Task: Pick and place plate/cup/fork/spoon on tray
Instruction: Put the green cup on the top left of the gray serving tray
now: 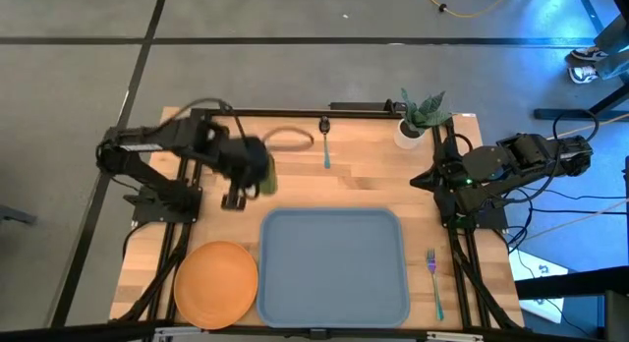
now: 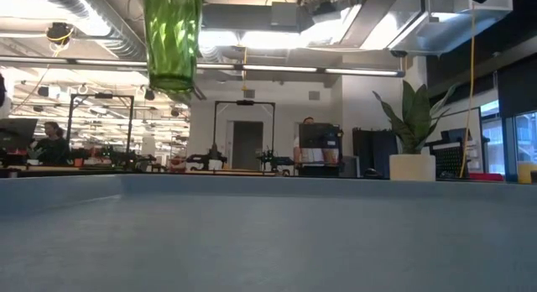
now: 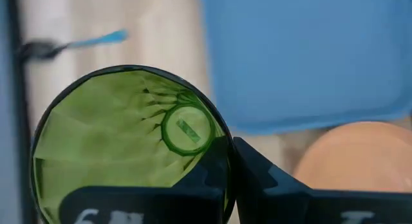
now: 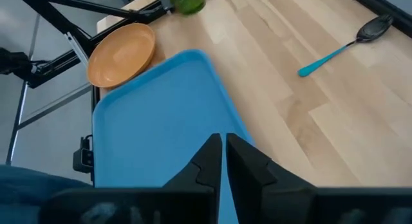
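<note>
Plate (image 1: 215, 282) sits at about 7 o'clock on the worktop (image 1: 364, 180), just beside the tray (image 1: 334, 266), which is bare at 6. Fork (image 1: 432, 279) lies at 4 o'clock, off the tray's right edge. Further back we've got the left gripper (image 1: 246, 180) clenched on the cup (image 1: 265, 175), lifted off the wood around 10 o'clock. Right gripper (image 4: 223, 153) waits at 3 o'clock, fingers nearly together, holding nothing. Spoon (image 1: 325, 141) lies at 12, plant (image 1: 420, 114) at 1.
</note>
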{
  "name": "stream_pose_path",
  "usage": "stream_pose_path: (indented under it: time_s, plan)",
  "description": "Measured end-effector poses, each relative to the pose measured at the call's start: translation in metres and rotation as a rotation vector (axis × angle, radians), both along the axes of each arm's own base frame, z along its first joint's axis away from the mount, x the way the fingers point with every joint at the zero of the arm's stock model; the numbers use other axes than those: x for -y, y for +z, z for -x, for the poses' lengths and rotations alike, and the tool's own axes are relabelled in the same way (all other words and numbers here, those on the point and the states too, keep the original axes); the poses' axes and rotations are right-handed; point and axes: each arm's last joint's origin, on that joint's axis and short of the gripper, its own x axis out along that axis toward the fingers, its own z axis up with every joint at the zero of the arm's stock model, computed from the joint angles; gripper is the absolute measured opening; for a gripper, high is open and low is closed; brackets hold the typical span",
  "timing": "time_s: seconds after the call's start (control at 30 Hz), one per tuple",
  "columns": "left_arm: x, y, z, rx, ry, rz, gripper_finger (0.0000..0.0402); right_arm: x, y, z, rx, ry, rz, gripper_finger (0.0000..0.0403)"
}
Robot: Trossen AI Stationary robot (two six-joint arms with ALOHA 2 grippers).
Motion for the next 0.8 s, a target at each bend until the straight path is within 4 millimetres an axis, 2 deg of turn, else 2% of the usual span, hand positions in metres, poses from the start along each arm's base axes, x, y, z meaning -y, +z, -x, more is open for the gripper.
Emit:
stream_pose_path:
  time_s: [0.17,0.33,0.53,0.8]
  plan:
    - [0.037,-0.023,-0.025,-0.072,-0.107,0.001,0.0002,0.000,0.000,-0.001,-0.005,0.018,0.024,0.0029]
    - [0.059,-0.048,-0.057,-0.088,-0.132,0.000,0.0002,-0.001,-0.002,-0.004,-0.019,0.048,0.063,0.0029]
    - [0.072,-0.072,-0.080,-0.111,-0.108,0.014,0.0002,-0.006,-0.005,-0.012,-0.058,0.122,0.035,0.0029]
    - [0.091,-0.098,-0.094,-0.180,-0.074,0.022,0.0002,-0.011,-0.010,-0.020,-0.102,0.202,0.018,0.0029]
